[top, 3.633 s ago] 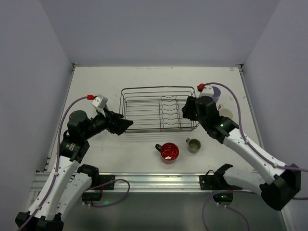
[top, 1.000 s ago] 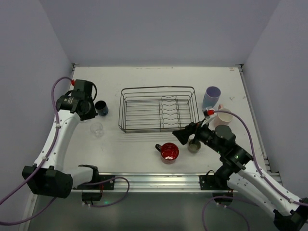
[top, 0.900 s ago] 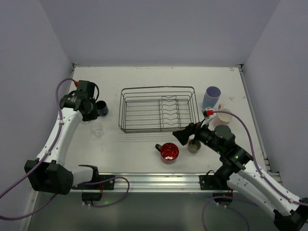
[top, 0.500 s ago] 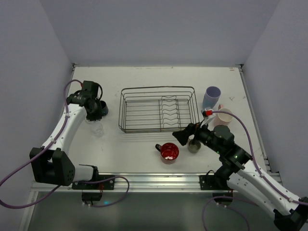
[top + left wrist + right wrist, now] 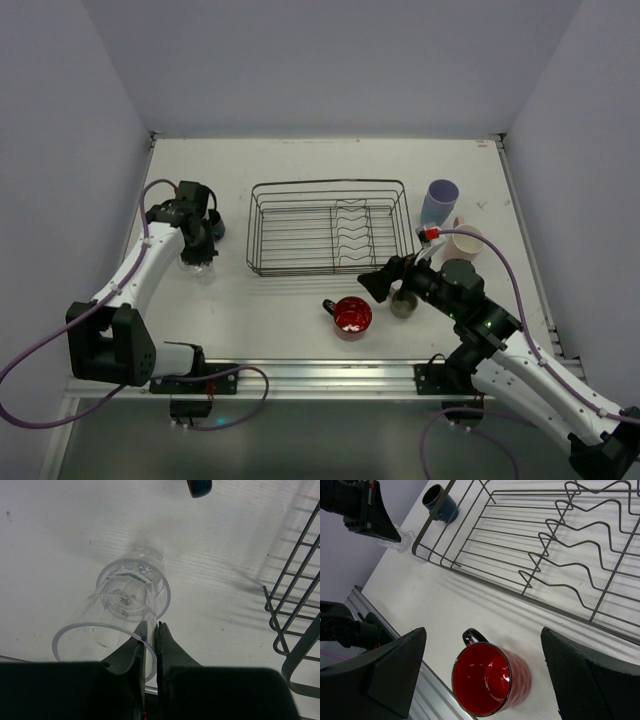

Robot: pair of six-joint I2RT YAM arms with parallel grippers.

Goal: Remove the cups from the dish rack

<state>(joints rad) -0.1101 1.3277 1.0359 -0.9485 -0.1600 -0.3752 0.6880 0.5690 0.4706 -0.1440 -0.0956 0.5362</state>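
Observation:
The dish rack (image 5: pixel 330 183), a dark wire basket, stands mid-table with no cup in it. My left gripper (image 5: pixel 197 248) is shut on the wall of a clear glass (image 5: pixel 92 625), near the rim. Just beyond that glass's base a second clear glass (image 5: pixel 163 587) seems to stand on the table; I cannot tell if they touch. A dark blue cup (image 5: pixel 216 229) stands just behind. My right gripper (image 5: pixel 375 283) hangs wide open over the red mug (image 5: pixel 490 680), which stands upright in front of the rack. An olive cup (image 5: pixel 403 303) stands beside the gripper.
A lavender tumbler (image 5: pixel 440 201) and a pink cup (image 5: pixel 466 243) stand right of the rack. The rack's left corner (image 5: pixel 295 595) is close to my left gripper. The aluminium rail (image 5: pixel 300 375) runs along the near edge.
My left gripper, now shut, has swung right and nearer, from beside the dark blue cup to over the spot where a clear glass stood. The right arm has moved over to the red mug and opened its gripper wide.

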